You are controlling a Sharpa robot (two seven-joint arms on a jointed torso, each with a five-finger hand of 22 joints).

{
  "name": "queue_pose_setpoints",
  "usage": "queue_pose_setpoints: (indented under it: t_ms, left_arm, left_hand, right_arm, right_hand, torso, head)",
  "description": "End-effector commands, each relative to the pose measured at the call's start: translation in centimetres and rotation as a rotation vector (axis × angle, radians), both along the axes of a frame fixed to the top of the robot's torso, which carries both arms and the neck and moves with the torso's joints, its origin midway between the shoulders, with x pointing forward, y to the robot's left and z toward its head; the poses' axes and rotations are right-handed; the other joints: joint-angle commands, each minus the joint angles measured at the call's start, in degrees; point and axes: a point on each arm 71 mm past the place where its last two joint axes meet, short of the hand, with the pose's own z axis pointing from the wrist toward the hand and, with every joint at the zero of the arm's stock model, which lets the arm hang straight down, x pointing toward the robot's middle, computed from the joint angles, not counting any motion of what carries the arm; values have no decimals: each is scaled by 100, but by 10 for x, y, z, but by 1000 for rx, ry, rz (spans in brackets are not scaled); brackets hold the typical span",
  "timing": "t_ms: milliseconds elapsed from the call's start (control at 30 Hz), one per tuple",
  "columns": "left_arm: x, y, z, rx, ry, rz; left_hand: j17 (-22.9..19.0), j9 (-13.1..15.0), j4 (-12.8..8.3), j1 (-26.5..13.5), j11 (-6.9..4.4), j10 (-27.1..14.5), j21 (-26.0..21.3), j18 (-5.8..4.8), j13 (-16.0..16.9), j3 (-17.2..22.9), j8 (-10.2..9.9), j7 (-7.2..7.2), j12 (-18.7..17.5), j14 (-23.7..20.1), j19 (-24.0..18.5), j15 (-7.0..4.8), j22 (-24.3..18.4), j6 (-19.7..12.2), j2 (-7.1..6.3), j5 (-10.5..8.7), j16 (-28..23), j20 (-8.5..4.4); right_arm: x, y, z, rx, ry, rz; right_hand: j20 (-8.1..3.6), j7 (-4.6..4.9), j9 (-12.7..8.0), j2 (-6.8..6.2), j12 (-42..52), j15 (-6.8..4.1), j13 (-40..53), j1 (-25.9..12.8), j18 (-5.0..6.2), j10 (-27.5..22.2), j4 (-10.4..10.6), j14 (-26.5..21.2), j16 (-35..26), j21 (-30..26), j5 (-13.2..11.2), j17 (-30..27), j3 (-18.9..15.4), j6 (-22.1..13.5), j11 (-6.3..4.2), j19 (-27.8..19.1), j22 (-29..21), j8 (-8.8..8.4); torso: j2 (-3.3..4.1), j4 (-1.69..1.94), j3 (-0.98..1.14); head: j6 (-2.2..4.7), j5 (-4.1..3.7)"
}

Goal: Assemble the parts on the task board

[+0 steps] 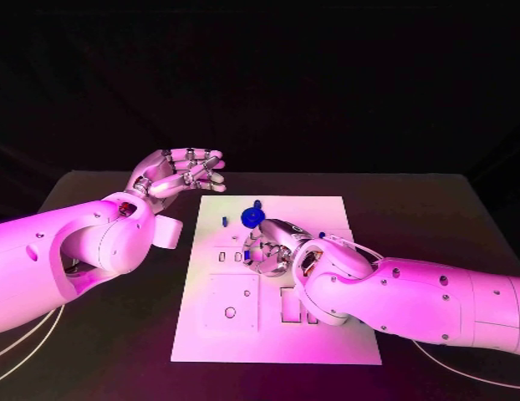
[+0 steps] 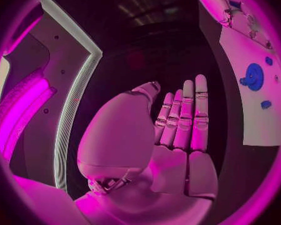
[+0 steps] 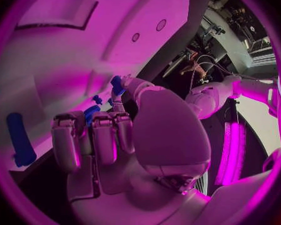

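Right hand (image 1: pixel 275 247) on task board (image 1: pixel 333 334) centre, fingers curled, pinching small blue part (image 3: pixel 117 84) at fingertips. Blue gear (image 1: pixel 253 216) on board, just beyond that hand at 11 o'clock. Left hand (image 1: pixel 178 174) raised off board's far-left corner at 10 o'clock, fingers apart, empty. Black desk (image 1: pixel 91 192) beneath.

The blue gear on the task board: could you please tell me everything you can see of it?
The blue gear is a round, toothed disc, plastic by its look, with a hole at its centre in the left wrist view. It lies flat on the far part of the white task board, smaller blue parts near it. The right hand works just short of it; contact cannot be told. The left hand is apart, off the board.
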Motion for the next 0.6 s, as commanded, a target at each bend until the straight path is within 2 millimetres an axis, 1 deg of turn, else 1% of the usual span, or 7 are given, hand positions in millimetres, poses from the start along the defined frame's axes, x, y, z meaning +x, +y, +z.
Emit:
queue_pose_setpoints:
  t_ms: [33, 167, 267, 600]
  left_arm:
    - [-1, -2, 1, -5, -5, -20]
    - [-1, -2, 1, -4, -4, -21]
    - [-1, -2, 1, -4, -4, -21]
    - [-1, -1, 1, -4, -3, -20]
  left_hand:
    - [5, 5, -6, -33, 29, 22, 20, 30, -5, 29, -29, 154, -23, -41, -46, -14, 5, -4, -30, 5, 19, -4]
    - [5, 5, -6, -33, 29, 22, 20, 30, -5, 29, -29, 154, -23, -41, -46, -14, 5, -4, -30, 5, 19, -4]
    - [5, 5, -6, -33, 29, 22, 20, 30, -5, 29, -29, 154, -23, -41, -46, -14, 5, -4, -30, 5, 19, -4]
    - [5, 5, -6, -33, 29, 22, 20, 30, -5, 29, -29, 154, -23, -41, -46, -14, 5, -4, -30, 5, 19, -4]
  right_arm:
    - [-1, 2, -1, -31, -18, 13]
    - [-1, 3, -3, -34, -19, 16]
    - [-2, 4, -4, -34, -21, 19]
    - [-2, 5, -5, -38, -32, 17]
  right_hand:
    - [-41, 4, 50, -36, -11, -33, 1193, -39, 6, 343, -34, 598, 22, 3, 25, 1510, -1, 19, -37, 505, 1390, 36]
    - [-41, 5, 51, -47, -18, -33, 1186, -48, 7, 337, -35, 598, 22, 1, 23, 1510, -4, 16, -38, 504, 1389, 37]
    - [-41, 5, 51, -47, -18, -33, 1186, -48, 7, 337, -35, 598, 22, 1, 23, 1510, -4, 16, -38, 504, 1389, 37]
    - [-43, 14, 48, -83, -29, -32, 1176, -81, 13, 328, -40, 598, 22, -23, 15, 1510, -5, -24, -33, 491, 1371, 26]
  torso:
    - [-6, -1, -4]
    - [-7, -2, -3]
    - [-5, 3, -1]
    - [-3, -4, 0]
  head:
    - [-11, 5]
    - [-8, 18]
    - [-9, 22]
    - [2, 30]
